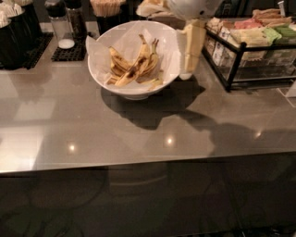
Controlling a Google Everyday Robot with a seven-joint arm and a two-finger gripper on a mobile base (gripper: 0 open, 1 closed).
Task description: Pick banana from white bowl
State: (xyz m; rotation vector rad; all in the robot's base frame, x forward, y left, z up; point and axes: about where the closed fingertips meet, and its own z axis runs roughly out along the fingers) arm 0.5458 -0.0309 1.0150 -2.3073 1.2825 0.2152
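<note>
Brown-spotted banana [133, 68] lies inside white bowl [138, 92] on its paper lining, at back centre of grey desk [92, 134]. Pincer [188, 69] hangs pointing down just beside bowl's right rim; apart or together, cannot tell. Wire rack [240, 60] holding packets stands right.

Banana [133, 68] in white bowl [137, 93] — claw [187, 71] beside

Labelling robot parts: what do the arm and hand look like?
The arm ends in a rounded, glossy white shell. Below it the hand, at the white bowl's right rim, is pale cream and blocky. No cables or markings show.
</note>
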